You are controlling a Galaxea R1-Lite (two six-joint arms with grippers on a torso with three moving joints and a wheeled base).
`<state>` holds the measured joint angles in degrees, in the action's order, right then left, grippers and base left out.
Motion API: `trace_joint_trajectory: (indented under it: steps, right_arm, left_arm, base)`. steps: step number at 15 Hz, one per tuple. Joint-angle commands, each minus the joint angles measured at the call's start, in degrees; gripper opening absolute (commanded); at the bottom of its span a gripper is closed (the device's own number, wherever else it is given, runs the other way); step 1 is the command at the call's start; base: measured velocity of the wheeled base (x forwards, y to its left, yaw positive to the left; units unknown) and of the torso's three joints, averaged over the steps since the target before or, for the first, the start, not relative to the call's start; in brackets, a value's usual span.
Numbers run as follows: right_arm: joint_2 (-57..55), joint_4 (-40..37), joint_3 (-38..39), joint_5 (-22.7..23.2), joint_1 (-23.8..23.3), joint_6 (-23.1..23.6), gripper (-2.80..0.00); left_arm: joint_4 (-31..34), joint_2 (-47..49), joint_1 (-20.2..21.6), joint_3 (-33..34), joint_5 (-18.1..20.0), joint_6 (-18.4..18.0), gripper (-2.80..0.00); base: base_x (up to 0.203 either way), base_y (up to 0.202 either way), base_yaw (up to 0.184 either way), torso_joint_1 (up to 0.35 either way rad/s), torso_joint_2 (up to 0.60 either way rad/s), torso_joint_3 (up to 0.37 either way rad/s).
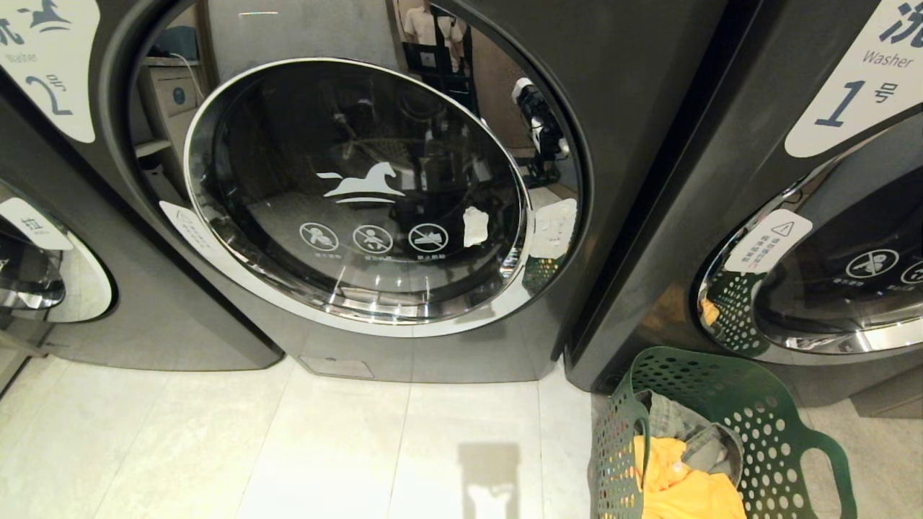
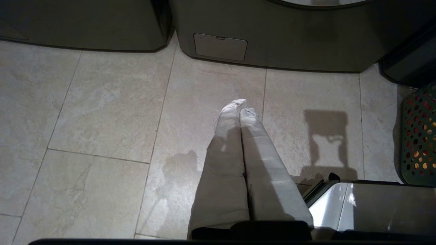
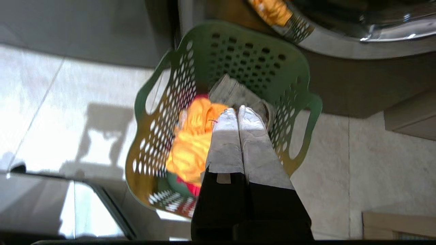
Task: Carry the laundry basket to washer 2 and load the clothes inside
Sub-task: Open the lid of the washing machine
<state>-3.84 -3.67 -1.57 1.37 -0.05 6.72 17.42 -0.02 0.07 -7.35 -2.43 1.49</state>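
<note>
Washer 2 [image 1: 620, 144] fills the head view, its chrome-ringed glass door [image 1: 357, 194] closed. The dark green laundry basket [image 1: 750, 418] stands on the floor at its lower right, in front of washer 1. Inside lie the clothes: a yellow garment [image 1: 681, 483], a grey-green denim piece [image 1: 674, 418] and a red piece [image 3: 189, 188]. My right gripper [image 3: 237, 109] hangs shut and empty above the basket [image 3: 238, 47], over the yellow garment [image 3: 190, 146]. My left gripper [image 2: 240, 104] is shut and empty above bare floor, with the basket [image 2: 419, 136] off to its side. Neither arm shows in the head view.
Washer 1 [image 1: 728, 216] stands to the right, and another like washer [image 1: 43, 267] to the left. Light floor tiles [image 1: 288, 447] spread in front of the washers. A grey panel of my base [image 2: 374, 204] lies near the left gripper. A low step [image 3: 408, 119] sits beside the basket.
</note>
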Motion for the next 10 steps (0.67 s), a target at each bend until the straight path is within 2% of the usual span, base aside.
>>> trace_joint_trajectory:
  steps: [1, 10]
  right_arm:
    - [3.7, 0.6, 0.3, -0.6, 0.0, -0.9, -2.8]
    - [3.7, 1.0, 0.5, -1.0, 0.0, -1.9, -2.8]
  left_arm:
    - [0.2, 0.1, 0.0, 0.1, 0.0, 0.0, -2.8]
    - [0.2, 0.1, 0.0, 0.1, 0.0, 0.2, -2.8]
  base:
    - [0.0, 0.0, 0.0, 0.0, 0.0, 0.0]
    - [0.0, 0.0, 0.0, 0.0, 0.0, 0.0]
